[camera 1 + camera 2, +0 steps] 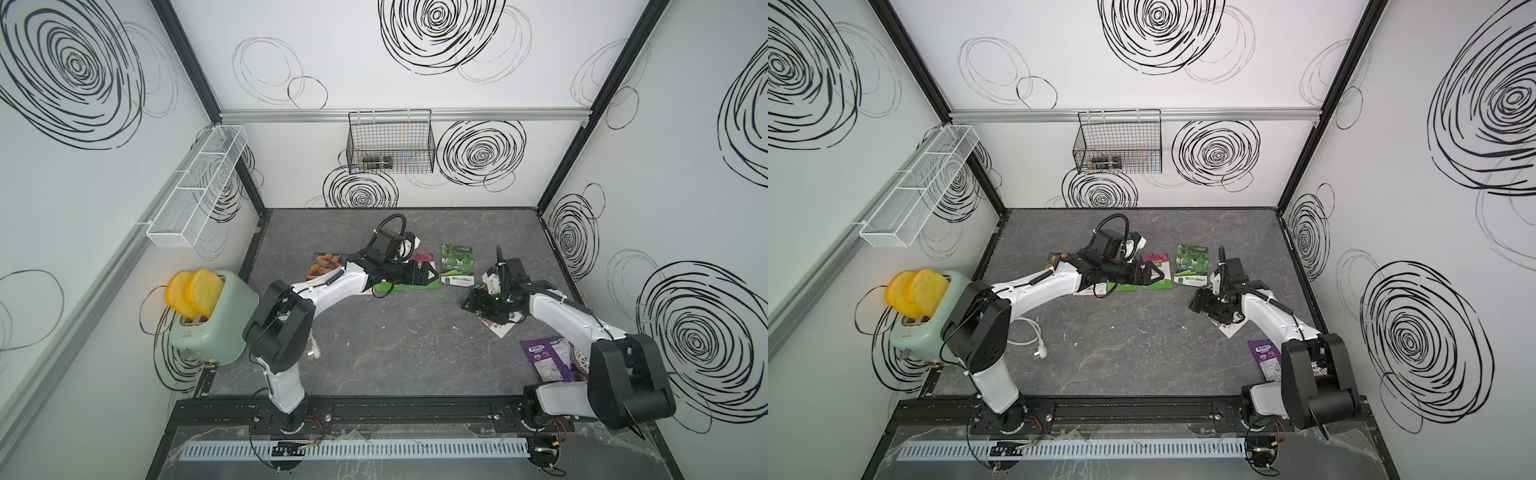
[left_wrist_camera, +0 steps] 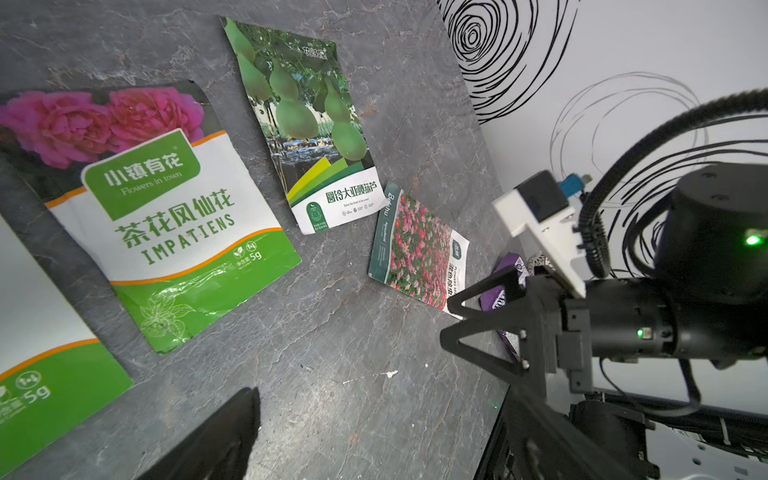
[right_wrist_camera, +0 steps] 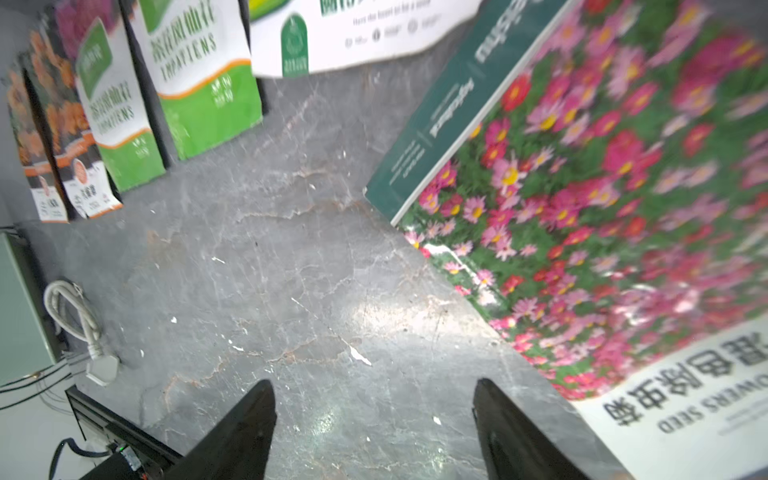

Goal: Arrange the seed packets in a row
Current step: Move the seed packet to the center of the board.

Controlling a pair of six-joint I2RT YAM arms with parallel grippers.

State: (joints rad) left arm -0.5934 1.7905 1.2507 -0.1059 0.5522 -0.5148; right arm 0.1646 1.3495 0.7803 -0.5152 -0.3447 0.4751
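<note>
Grey counter (image 1: 395,340) carries a row of packets (image 2: 166,216) (gourd packet (image 1: 457,264) last). Left hand (image 1: 429,275) hovers above, wide open, empty; right hand (image 3: 374,388), open and empty, hangs by the flower-field packet (image 3: 602,208).

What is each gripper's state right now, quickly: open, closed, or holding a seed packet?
Left gripper: open, holding nothing.
Right gripper: open, holding nothing; the flower-field packet lies beside it.
</note>
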